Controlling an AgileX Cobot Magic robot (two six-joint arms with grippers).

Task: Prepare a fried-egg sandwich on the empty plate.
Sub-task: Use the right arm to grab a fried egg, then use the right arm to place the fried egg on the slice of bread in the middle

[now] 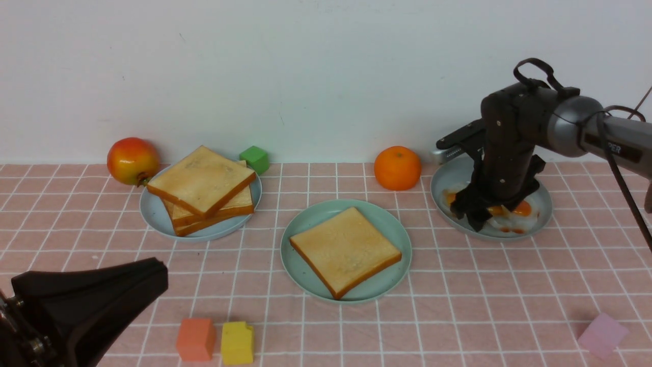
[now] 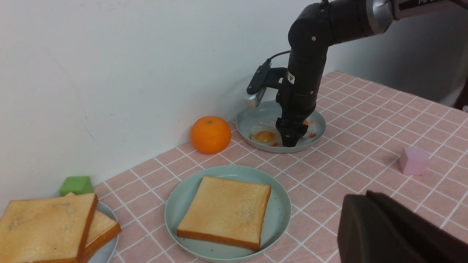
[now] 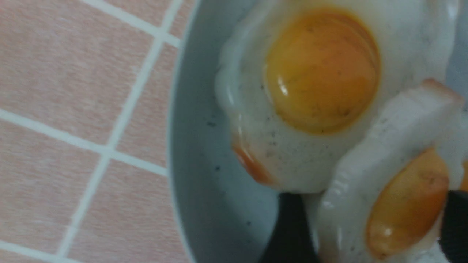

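Observation:
The mint-teal plate sits mid-table with one toast slice flat on it. At the back right, a grey-blue dish holds three fried eggs. My right gripper reaches down into that dish. Its two dark fingers press on either side of one fried egg, which stands tilted on edge. Another egg lies flat beside it. My left gripper hovers shut and empty near the front left.
A pale plate at the back left carries a stack of toast slices. A red fruit, a green cube and an orange line the wall. Orange, yellow and pink cubes lie along the front.

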